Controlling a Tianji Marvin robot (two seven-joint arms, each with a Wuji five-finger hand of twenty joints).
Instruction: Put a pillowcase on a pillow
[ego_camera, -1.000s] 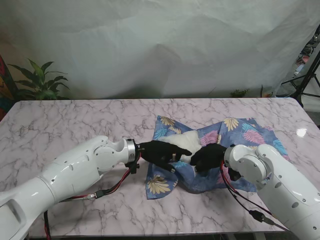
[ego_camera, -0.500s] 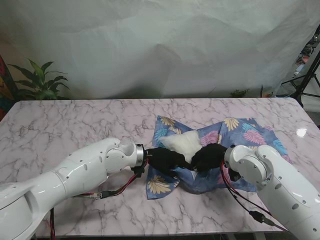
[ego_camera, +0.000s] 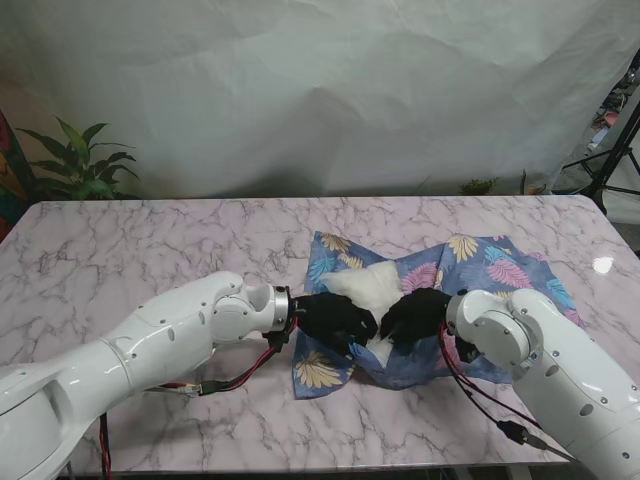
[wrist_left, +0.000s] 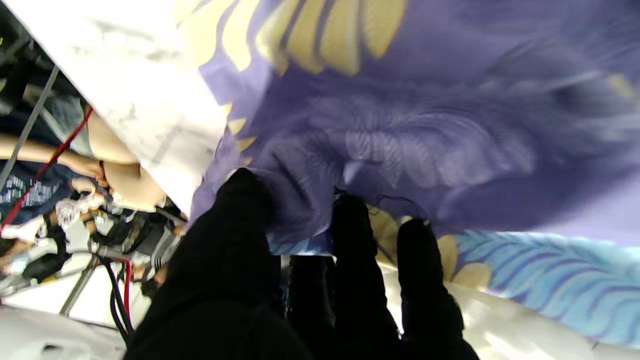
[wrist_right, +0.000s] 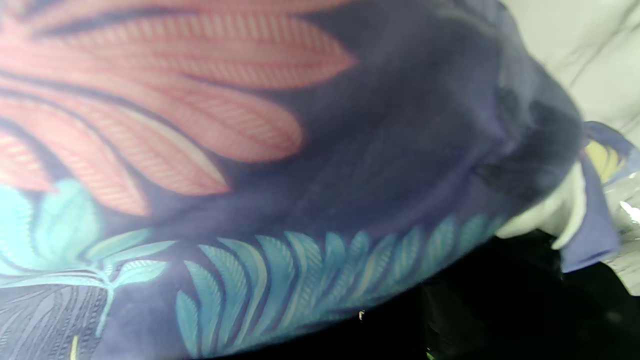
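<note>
Both black-gloved hands have stayed close together since a second ago. At the table's right-centre, the left hand (ego_camera: 335, 318) pinches the blue leaf-print fabric pillowcase (ego_camera: 480, 262) edge; the right hand (ego_camera: 418, 314) clenches the cloth beside the soft white pillow (ego_camera: 367, 285).

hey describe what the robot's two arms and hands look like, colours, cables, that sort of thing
Both arms are glossy white with rounded, bulbous shells. The left arm ends in a silver ring at the wrist; red and black cables hang beneath it. The right arm trails red and black cables too. The left hand and right hand are five-fingered and covered in matte black.
</note>
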